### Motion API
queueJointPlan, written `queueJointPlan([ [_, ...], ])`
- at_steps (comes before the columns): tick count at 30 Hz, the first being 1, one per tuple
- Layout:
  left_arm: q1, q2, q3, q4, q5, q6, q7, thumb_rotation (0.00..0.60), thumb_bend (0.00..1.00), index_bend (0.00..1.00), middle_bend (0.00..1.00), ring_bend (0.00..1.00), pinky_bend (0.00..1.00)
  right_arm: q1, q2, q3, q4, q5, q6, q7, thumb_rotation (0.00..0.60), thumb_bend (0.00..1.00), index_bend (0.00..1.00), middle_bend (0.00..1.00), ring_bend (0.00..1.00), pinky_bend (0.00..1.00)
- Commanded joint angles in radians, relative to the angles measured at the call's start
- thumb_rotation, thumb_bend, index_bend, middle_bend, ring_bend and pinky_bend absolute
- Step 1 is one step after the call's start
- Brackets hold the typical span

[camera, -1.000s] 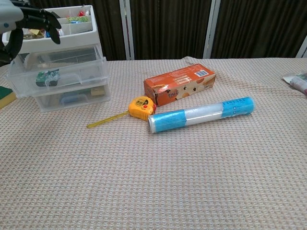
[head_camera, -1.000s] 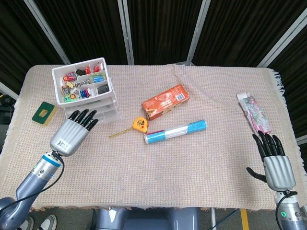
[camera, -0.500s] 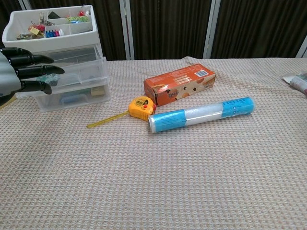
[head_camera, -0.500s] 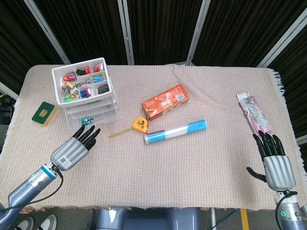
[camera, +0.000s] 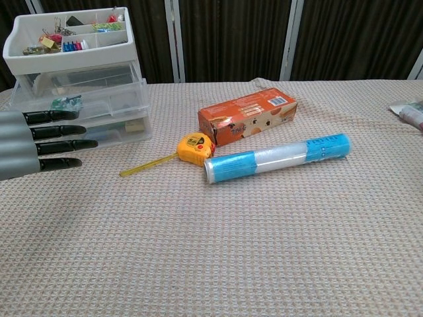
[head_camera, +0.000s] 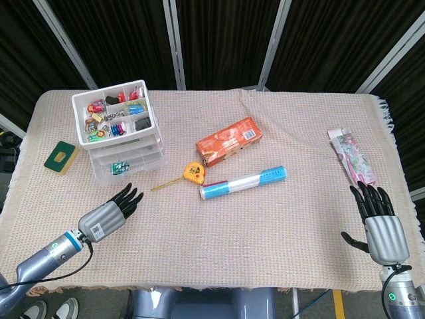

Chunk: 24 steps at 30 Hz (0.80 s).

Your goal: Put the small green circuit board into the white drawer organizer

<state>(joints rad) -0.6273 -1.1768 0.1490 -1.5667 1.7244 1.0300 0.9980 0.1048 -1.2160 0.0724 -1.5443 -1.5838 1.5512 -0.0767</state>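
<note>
A small green circuit board (head_camera: pixel 119 167) (camera: pixel 65 103) lies inside a clear drawer of the white drawer organizer (head_camera: pixel 118 142) (camera: pixel 99 86) at the table's back left. My left hand (head_camera: pixel 107 214) (camera: pixel 36 142) hovers open in front of the organizer, fingers straight and pointing right, across its front, holding nothing. My right hand (head_camera: pixel 382 222) hovers open near the table's front right corner, empty; only the head view shows it.
A green and yellow pad (head_camera: pixel 60 157) lies left of the organizer. An orange box (head_camera: pixel 229 140), a yellow tape measure (head_camera: pixel 193 173) with its tape pulled out, and a blue and white tube (head_camera: pixel 244 182) sit mid-table. A printed packet (head_camera: pixel 352 156) lies at the right edge.
My left hand has drawn back from the organizer toward the table's front edge and dropped lower. The right hand has not moved.
</note>
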Motion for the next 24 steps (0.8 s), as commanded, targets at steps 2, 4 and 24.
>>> queueJointPlan([
  [2,0.0,-0.014,-0.012,0.013,-0.019,-0.021,0.01,0.6,1.0,0.17,0.0,0.0,0.05,0.0,0.0,0.0,0.0,0.0,-0.001,0.001,0.6,0.01,0.02,0.0,0.0,0.0],
  [4,0.001,-0.02,-0.021,0.022,-0.033,-0.031,0.012,0.6,1.0,0.17,0.0,0.0,0.05,0.0,0.0,0.0,0.0,0.001,0.0,0.0,0.6,0.01,0.02,0.0,0.0,0.0],
  [24,0.012,-0.047,-0.095,0.082,-0.116,-0.03,-0.002,0.6,1.0,0.17,0.0,0.0,0.05,0.0,0.001,0.0,-0.001,0.0,0.0,0.002,0.6,0.01,0.02,0.0,0.0,0.0],
])
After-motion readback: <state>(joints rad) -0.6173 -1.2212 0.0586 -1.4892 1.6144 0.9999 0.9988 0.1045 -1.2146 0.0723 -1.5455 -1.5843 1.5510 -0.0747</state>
